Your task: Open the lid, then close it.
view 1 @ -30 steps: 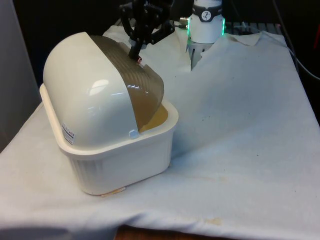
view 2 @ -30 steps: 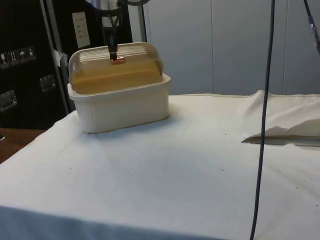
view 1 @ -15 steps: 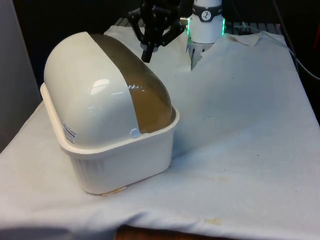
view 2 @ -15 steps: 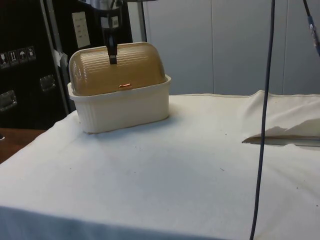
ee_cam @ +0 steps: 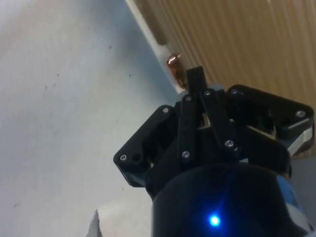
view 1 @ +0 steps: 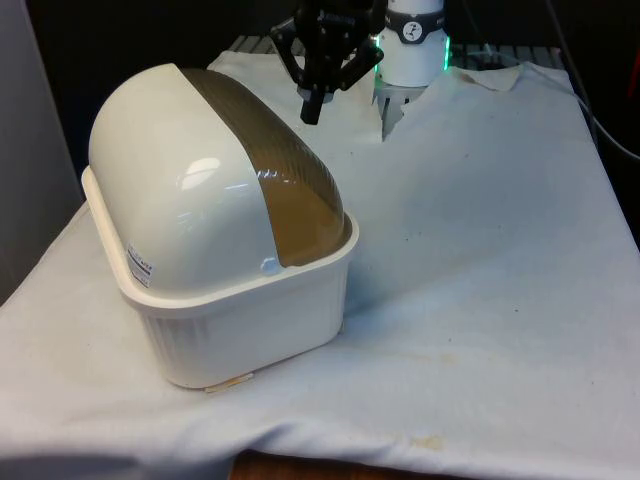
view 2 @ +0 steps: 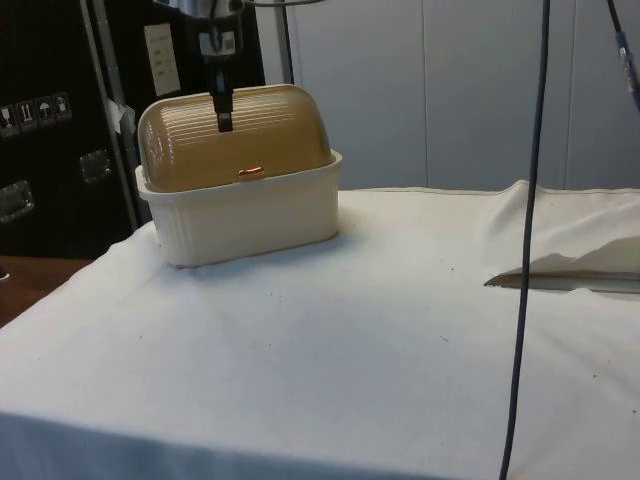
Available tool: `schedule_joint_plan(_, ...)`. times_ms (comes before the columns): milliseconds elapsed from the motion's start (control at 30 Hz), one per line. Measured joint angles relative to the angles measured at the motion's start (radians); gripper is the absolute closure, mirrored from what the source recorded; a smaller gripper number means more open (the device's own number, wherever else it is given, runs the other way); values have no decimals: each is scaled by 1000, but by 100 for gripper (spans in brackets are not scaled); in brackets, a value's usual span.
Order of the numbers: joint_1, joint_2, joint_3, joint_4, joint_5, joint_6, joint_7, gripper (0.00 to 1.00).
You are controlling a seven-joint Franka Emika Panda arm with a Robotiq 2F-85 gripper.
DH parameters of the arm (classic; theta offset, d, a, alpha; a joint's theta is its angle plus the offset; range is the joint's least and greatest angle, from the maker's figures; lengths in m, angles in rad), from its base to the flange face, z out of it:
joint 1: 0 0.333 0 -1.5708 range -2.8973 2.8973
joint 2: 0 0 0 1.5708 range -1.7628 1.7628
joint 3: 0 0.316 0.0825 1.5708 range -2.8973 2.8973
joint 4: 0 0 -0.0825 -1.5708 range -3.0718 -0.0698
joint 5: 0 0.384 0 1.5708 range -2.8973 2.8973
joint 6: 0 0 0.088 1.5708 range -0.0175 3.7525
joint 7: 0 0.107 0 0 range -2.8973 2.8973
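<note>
Closed lid (view 2: 235,137) just below empty, pinched end effector (view 2: 224,122)

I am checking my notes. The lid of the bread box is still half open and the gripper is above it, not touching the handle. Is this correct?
Not quite: the lid is fully shut, down on the bread box rim, as the side view shows. The gripper is indeed clear of the copper handle.

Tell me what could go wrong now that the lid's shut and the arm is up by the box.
The gripper hangs close above the ribbed lid of the bread box; a careless retreat could clip the lid or snag its copper handle and roll it open again. The box sits on a loose white cloth, so any bump may slide it.
</note>
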Motion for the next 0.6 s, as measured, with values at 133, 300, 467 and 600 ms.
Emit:
schedule_joint_plan(133,2,-11,1,-6,0,-25,19,100)
schedule_joint_plan(300,2,-23,1,-12,3,-48,45,100)
schedule_joint_plan(467,2,-36,2,-15,24,-80,56,100)
schedule_joint_plan(600,2,-47,2,-21,46,-103,58,100)
